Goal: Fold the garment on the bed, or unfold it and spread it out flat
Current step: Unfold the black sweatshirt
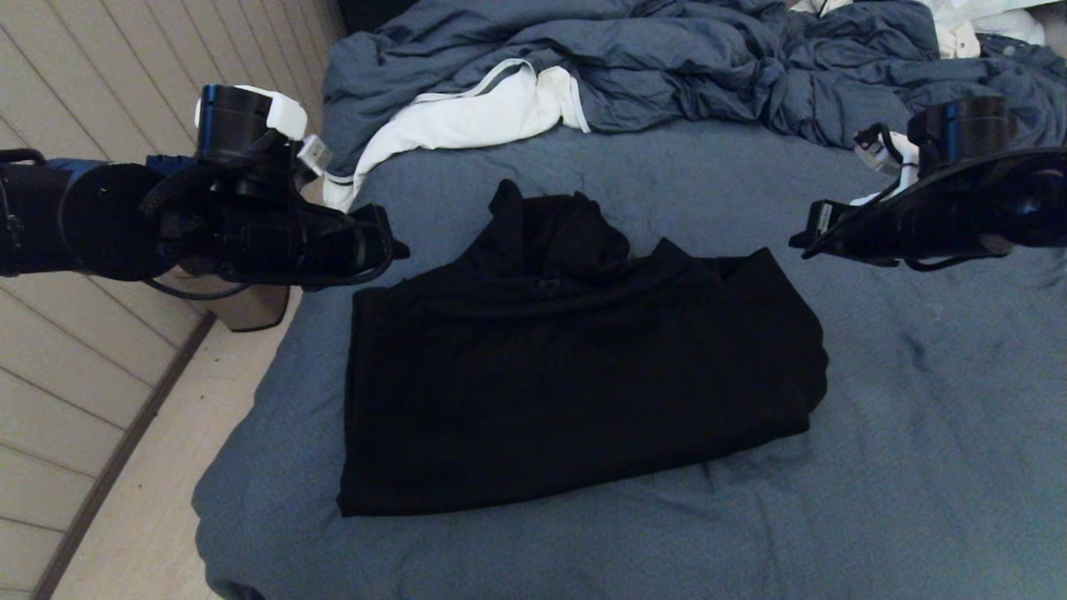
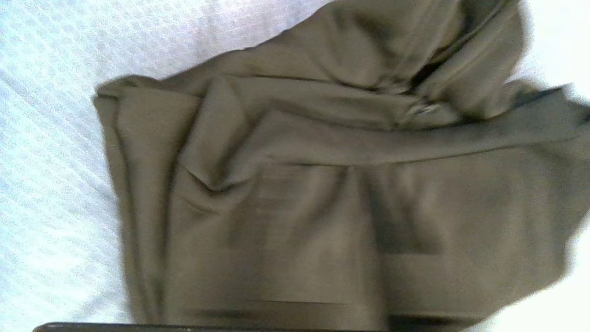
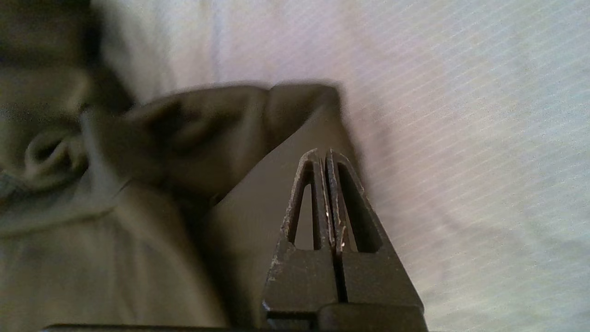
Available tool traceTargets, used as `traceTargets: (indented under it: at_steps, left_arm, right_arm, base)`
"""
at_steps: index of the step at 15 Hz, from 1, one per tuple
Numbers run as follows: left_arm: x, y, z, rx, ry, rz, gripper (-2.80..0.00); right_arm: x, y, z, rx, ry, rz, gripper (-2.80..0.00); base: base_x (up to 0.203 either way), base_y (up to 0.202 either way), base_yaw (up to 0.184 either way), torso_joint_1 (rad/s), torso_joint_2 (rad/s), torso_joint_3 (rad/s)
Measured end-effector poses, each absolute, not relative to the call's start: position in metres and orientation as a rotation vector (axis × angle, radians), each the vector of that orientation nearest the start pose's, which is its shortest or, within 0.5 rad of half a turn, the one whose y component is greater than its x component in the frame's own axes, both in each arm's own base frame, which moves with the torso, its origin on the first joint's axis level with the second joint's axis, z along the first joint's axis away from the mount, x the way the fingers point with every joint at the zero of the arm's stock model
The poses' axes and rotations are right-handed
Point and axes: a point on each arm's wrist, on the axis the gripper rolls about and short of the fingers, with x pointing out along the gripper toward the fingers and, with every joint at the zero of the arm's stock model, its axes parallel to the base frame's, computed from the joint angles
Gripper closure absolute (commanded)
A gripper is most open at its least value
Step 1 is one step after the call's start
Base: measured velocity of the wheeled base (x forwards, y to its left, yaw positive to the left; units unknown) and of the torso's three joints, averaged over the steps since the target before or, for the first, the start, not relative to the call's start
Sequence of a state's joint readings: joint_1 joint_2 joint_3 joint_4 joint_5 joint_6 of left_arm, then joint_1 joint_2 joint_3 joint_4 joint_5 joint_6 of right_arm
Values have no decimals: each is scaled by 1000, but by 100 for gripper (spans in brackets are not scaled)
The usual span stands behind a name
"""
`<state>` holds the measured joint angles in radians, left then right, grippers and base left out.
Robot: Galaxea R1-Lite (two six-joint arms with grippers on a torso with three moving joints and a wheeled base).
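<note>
The garment point(image 1: 567, 375), a black hooded sweatshirt, lies folded into a rough rectangle in the middle of the bed point(image 1: 917, 433), its hood bunched at the far edge. My left gripper point(image 1: 390, 246) hovers above the garment's far left corner, apart from it. The left wrist view looks down on the folded cloth point(image 2: 322, 184) and its zipper pull point(image 2: 421, 109). My right gripper point(image 1: 807, 242) hangs above the sheet just off the garment's far right corner. Its tips point(image 3: 322, 152) are shut with nothing between them, over the garment's edge point(image 3: 138, 207).
A crumpled blue-grey duvet point(image 1: 667, 58) and a white cloth with a grey stripe point(image 1: 475, 117) lie at the far end of the bed. The bed's left edge drops to a pale floor point(image 1: 125, 467) beside a panelled wall. Bare sheet lies to the right and near side.
</note>
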<state>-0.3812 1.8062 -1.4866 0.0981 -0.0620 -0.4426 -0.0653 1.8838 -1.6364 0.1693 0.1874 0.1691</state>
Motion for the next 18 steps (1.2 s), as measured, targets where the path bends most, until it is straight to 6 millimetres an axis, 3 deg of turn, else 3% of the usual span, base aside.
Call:
traceTargets:
  at_steps: [4,8,9,10,14,18]
  left_arm:
    - [347,-133,243,-287,536,-279,0]
    - [368,-126,237,-291,525,-230,0]
    - [370,-123,237,-293,523,-221,-262]
    - [371,-121,237,-296,521,-215,-280]
    - [373,-120,239,-296,518,-212,-280]
    - [373,-120,238,-298,520,-218,-280]
  right_arm:
    - [375,2,264,212,463,140,0]
    - [380,20,257,199,471,186,0]
    - [380,24,256,195,472,197,0]
    - [382,30,255,190,476,210,0]
    - [390,47,259,157,454,266,0]
    - [390,51,256,155,462,277,0]
  base:
    - [0,0,0,0,0,0]
    - [0,0,0,0,0,0]
    - [0,0,0,0,0,0]
    - [0,0,0,0,0,0]
    - [0,0,0,0,0,0]
    - [0,0,0,0,0,0]
